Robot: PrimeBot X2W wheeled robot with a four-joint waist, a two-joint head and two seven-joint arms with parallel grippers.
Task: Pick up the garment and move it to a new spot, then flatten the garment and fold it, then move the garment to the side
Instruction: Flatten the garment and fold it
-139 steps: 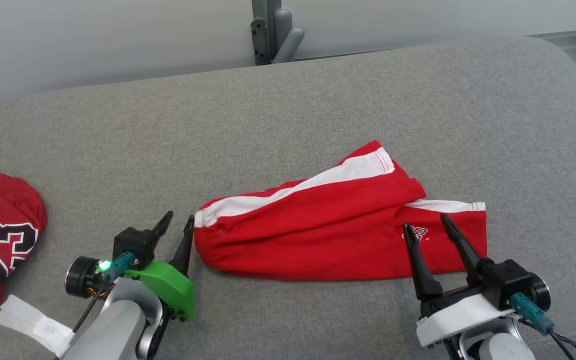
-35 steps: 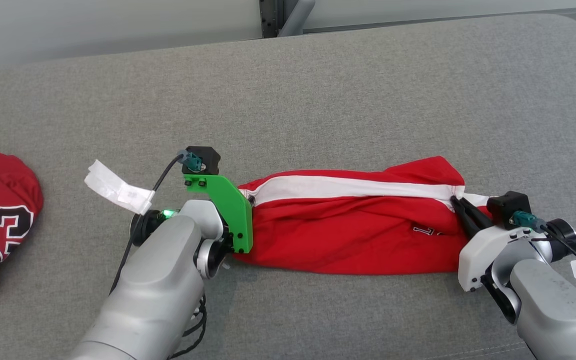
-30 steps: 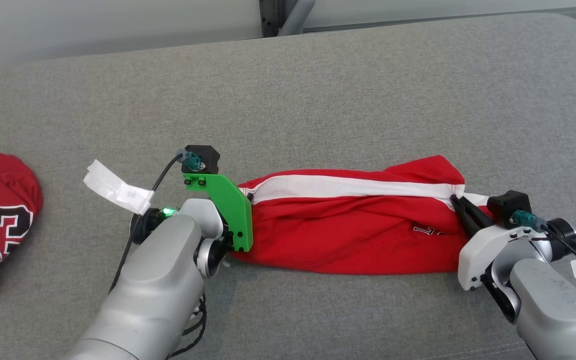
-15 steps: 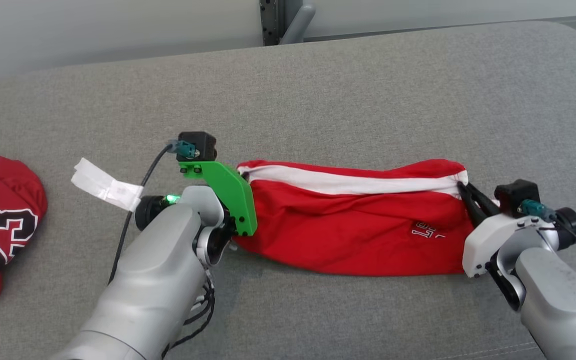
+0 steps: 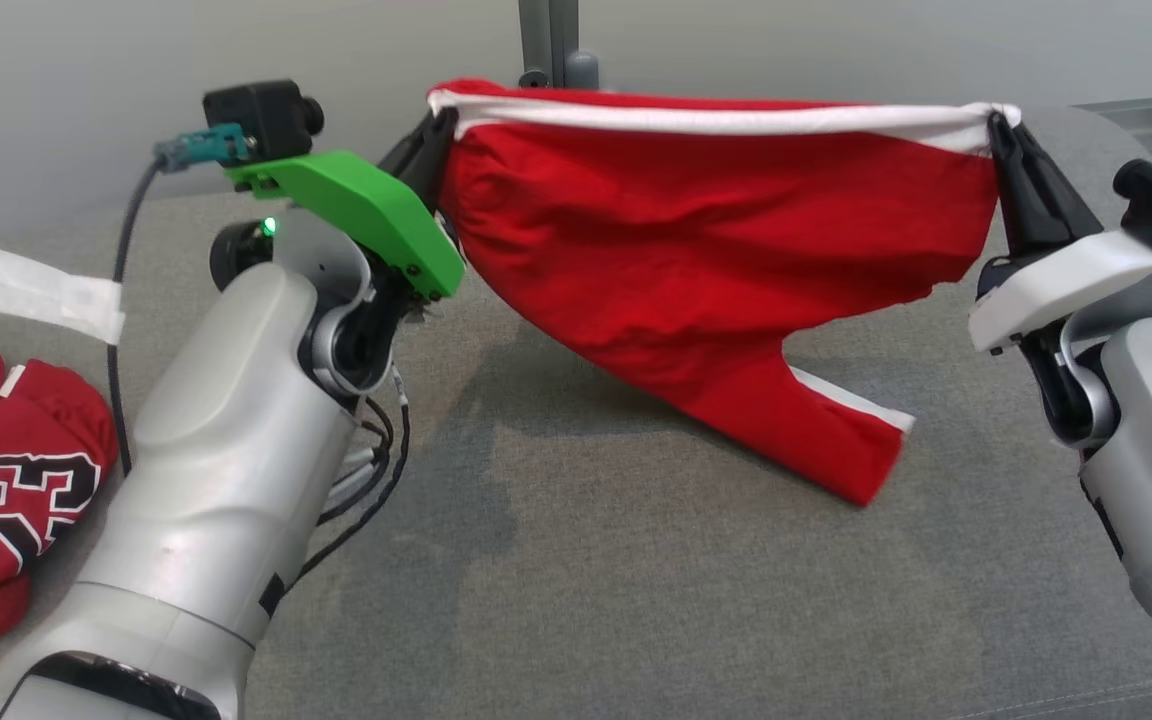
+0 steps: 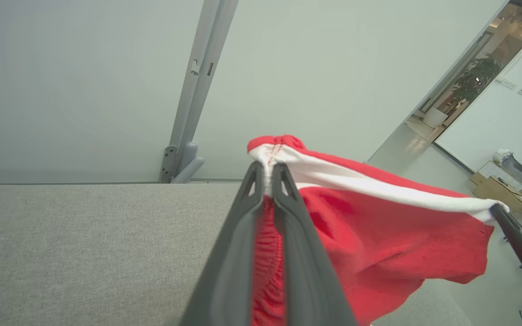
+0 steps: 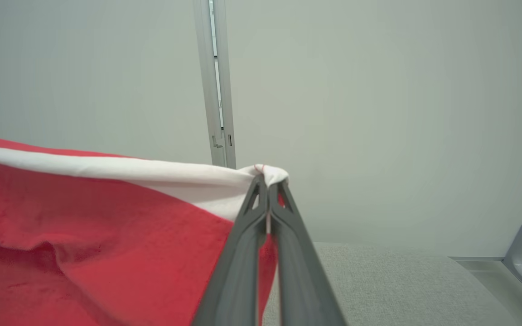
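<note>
Red garment (image 5: 716, 230) aloft, approx taut

Left pincer (image 5: 433, 125) and right pincer (image 5: 998, 128) hold garment (image 5: 716, 230) up.

1. Red garment (image 5: 716, 230) hangs stretched between left gripper (image 5: 436, 120) and right gripper (image 5: 996, 125), barring passage there; its lower leg reaches the grey surface (image 5: 586, 600).
2. Near surface unobstructed.
3. Numbered jersey (image 5: 6, 500) occupies the left edge.

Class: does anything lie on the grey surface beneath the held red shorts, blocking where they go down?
Nothing visible does. The red shorts hang over bare grey surface; the numbered jersey lies apart, far left.
</note>
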